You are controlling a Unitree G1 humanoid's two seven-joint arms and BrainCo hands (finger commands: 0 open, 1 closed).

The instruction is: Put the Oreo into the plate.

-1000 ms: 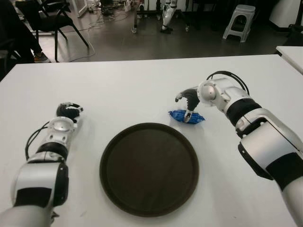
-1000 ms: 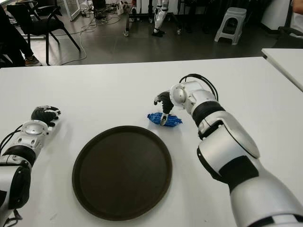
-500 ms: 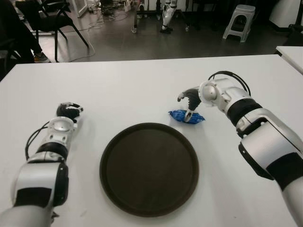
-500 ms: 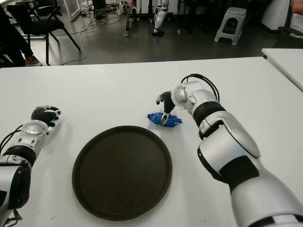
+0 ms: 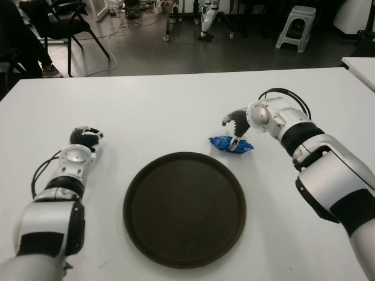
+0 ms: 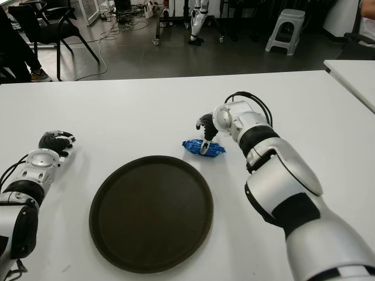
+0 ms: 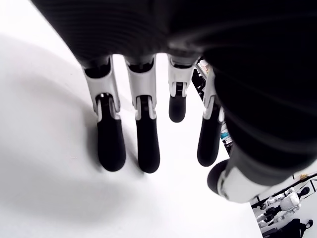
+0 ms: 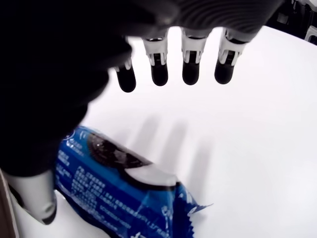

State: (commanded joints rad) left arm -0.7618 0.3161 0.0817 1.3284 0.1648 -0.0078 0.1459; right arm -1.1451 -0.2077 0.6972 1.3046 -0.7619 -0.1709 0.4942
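The right hand (image 5: 236, 125) reaches in from the tabletop's right side, wrist bent so the palm faces down over the Oreo packet (image 5: 231, 144), with the thumb tip lowered to the packet's top; whether it presses on the wrapper cannot be told. In the right wrist view its four fingers (image 8: 190, 69) hang straight and spread, clear of the wrapper, and nothing is gripped. The Oreo packet (image 8: 119, 188) is a small blue foil pack printed with a dark biscuit and white cream, crimped at its ends, lying flat on the white tabletop (image 5: 176, 111) just beyond the far right rim of the round dark brown plate (image 5: 184, 209), not touching it. The left hand (image 5: 85, 138) shows near the tabletop's left edge, well left of the plate, its fingers (image 7: 110, 144) extended and loosely spread, holding nothing.
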